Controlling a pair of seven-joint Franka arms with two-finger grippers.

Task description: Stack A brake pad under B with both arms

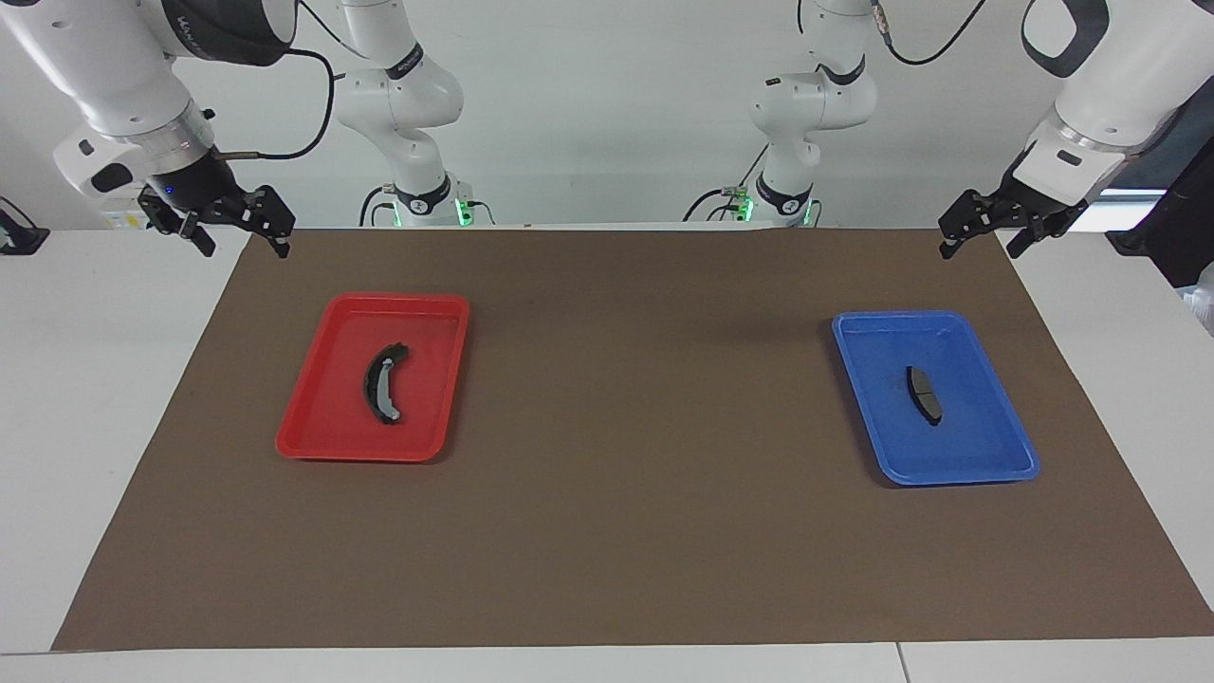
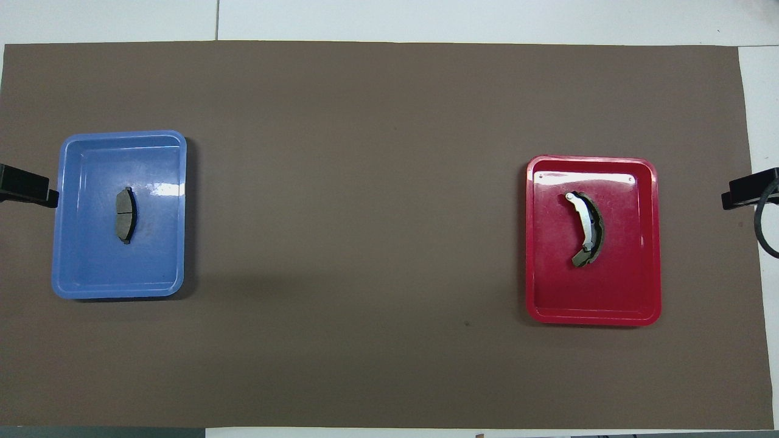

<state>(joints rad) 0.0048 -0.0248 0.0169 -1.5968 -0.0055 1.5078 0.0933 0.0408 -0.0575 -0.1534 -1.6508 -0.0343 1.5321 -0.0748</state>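
The A brake pad [image 1: 923, 395], short, dark grey, with a thin groove across it, lies in the blue tray [image 1: 977, 436] toward the left arm's end of the table; it also shows in the overhead view [image 2: 125, 215]. B [image 1: 383, 382], the long black crescent pad with a light grey strip, lies in the red tray [image 1: 322, 417] toward the right arm's end; it also shows in the overhead view [image 2: 585, 229]. My left gripper [image 1: 981, 249] hangs open and empty over the mat's edge beside the blue tray. My right gripper [image 1: 243, 247] hangs open and empty over the mat's edge beside the red tray. Both arms wait.
A brown mat [image 1: 626, 398] covers most of the white table [image 1: 85, 379]. The blue tray [image 2: 91, 267] and the red tray [image 2: 608, 292] sit far apart on it. A black cable loop [image 2: 764, 225] hangs by the right gripper [image 2: 748, 193]. The left gripper [image 2: 27, 187] shows at the view's edge.
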